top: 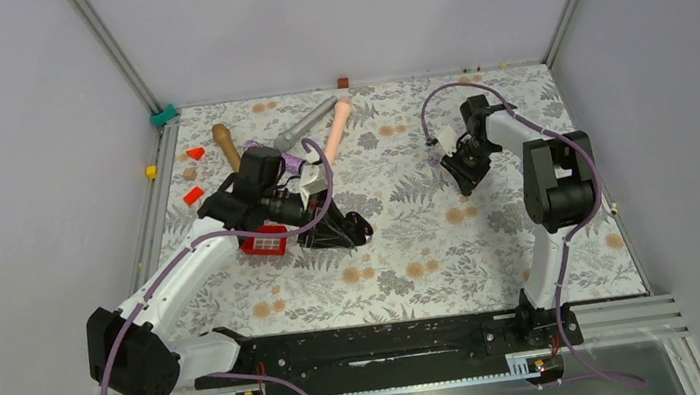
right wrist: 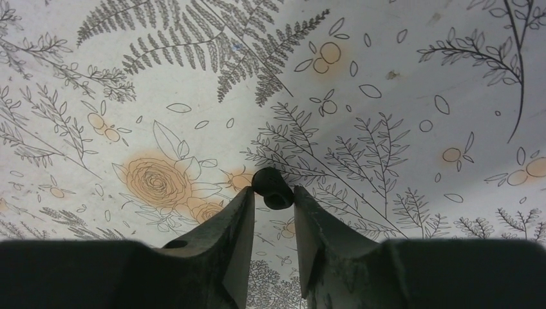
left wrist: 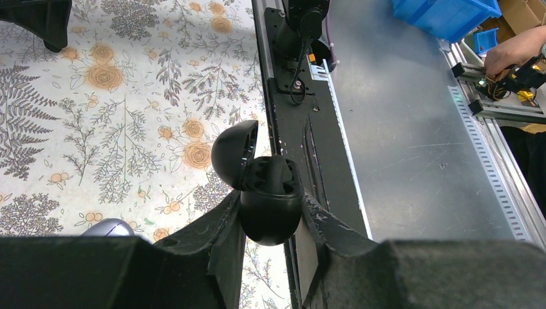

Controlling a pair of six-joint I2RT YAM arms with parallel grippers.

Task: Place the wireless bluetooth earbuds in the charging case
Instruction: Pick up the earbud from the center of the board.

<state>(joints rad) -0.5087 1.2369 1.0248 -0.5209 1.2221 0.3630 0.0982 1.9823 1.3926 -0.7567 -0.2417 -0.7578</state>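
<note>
My left gripper is shut on a black oval case whose hinged lid stands open, with dark wells showing. I hold it above the table, near the middle left in the top view. A dark rounded shape sits in a well; I cannot tell if it is a bud. A lavender-grey rounded top peeks over my left finger; it may be the lavender charging case. My right gripper is closing on one tiny black earbud at its fingertips, above the table at the back right.
A red square tray lies beside my left gripper. Wooden and grey rods, small red and yellow blocks lie at the back left. The black base rail runs along the near edge.
</note>
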